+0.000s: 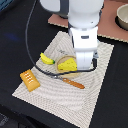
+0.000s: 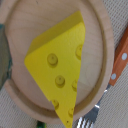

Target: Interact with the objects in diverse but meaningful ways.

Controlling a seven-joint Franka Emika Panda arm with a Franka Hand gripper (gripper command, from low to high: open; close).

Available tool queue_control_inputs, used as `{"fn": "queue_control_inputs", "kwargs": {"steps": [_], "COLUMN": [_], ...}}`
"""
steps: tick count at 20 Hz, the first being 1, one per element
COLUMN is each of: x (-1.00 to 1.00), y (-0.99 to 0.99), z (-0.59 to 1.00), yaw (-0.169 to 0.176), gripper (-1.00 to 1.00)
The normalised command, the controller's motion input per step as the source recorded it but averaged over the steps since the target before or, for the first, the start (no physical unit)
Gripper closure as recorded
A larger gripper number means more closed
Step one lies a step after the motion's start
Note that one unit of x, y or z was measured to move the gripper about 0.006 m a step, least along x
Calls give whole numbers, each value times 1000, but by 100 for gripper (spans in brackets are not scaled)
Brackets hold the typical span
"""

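We see the cheese lying in a wooden bowl on the mat, the arm directly above it. The fingers are hidden, so we cannot tell their spread. We judge a centred descent best, gripping the wedge's flat sides. Beside the bowl lie a banana and fork; the bread lies farther out.

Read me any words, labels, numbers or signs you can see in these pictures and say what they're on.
None: no readable text in either view.
The cheese wedge carries only round dimples.
The orange handle shows only rivets.
The orange block has pale marks, too blurred to read.
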Motion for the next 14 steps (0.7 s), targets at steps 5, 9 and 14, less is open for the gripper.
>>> {"fn": "queue_control_inputs", "kwargs": {"steps": [5, 9, 14], "x": [-390, -554, -284], "y": [103, 47, -125], "z": [-162, -190, -46], "yaw": [142, 138, 72], "gripper": [-100, -100, -100]}}
